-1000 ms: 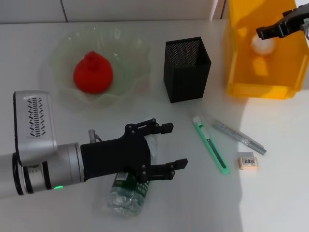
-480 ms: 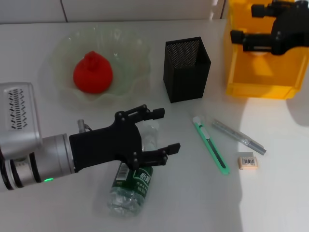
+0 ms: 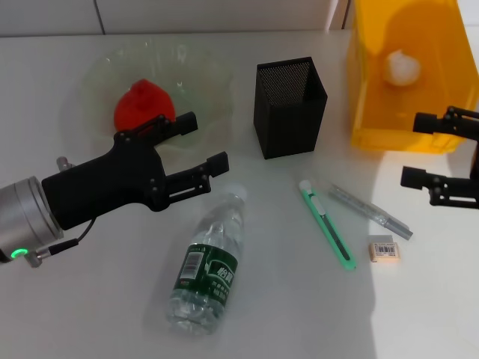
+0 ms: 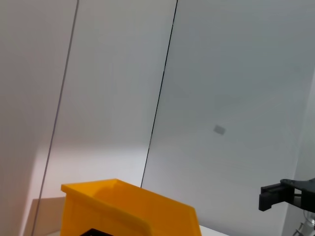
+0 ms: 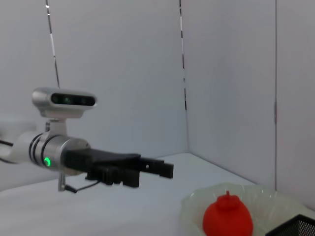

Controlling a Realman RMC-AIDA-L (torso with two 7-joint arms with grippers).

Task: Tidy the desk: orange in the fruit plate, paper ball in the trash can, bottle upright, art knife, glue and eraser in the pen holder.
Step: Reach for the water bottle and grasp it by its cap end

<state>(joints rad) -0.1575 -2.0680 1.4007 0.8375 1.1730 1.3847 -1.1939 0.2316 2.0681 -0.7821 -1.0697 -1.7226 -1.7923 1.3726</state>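
Left end effector (image 3: 203, 140) now off bottle (image 3: 207, 269).

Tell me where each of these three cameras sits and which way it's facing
Head view: from the robot's head, looking down at the desk; both arms show, left pincer over the fruit plate, right pincer beside the trash can.
Left wrist view: faces the wall; the right pincer shows.
Right wrist view: faces across the desk; left pincer shows.
Head and right wrist share the orange.
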